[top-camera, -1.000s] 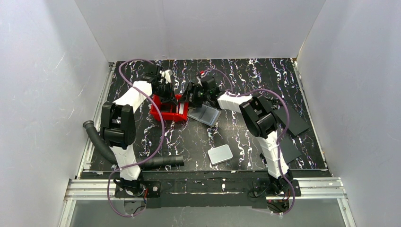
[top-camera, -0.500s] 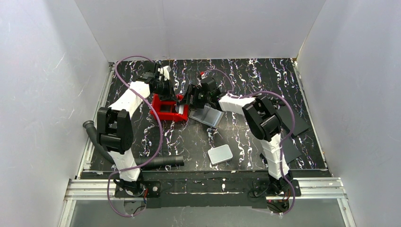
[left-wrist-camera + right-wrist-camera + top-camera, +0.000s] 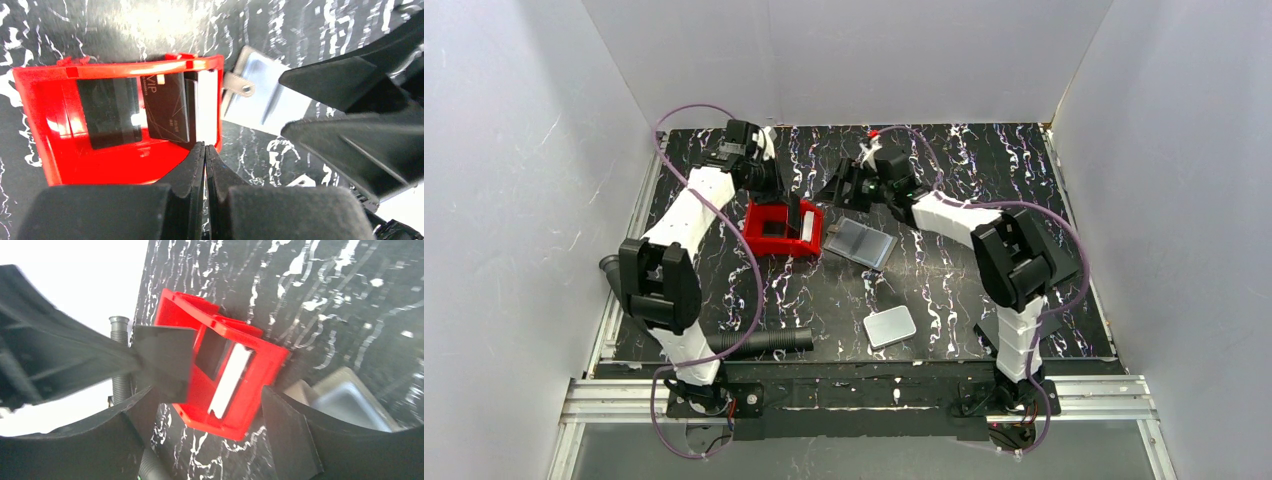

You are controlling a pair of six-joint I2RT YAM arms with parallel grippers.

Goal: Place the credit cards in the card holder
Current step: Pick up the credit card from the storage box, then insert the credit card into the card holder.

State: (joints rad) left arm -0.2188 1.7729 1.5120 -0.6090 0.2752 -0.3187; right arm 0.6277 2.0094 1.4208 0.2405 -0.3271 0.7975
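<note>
progress: early by your task; no card is in the card holder (image 3: 862, 243) yet as far as either view shows.
cards: all but one still at the red tray (image 3: 130, 69). The white card (image 3: 205, 107) stands on edge against the tray wall nearest the holder. The dark VIP card (image 3: 167, 107) is held up above the tray by the left gripper, and a second dark card (image 3: 109, 112) lies flat on the tray floor.
holder: flat on the tabletop (image 3: 944, 290), just beside the tray on its right, snap tab pointing at the tray. Can't tell if its mouth is open.
left gripper (image 3: 205, 147): jaws together, tips well above the tray, pinching the VIP card.
right gripper (image 3: 209, 405): jaws wide apart, nothing between them, hovering off the tray's holder-side end.
left to do: the other cards still need lifting out, and every card still needs sliding into the holder.
change vs a second ago: right gripper has mostly risen, with the tray and holder still below it. Left arm has swung further left. White card now shows from above; holder unmoved.
</note>
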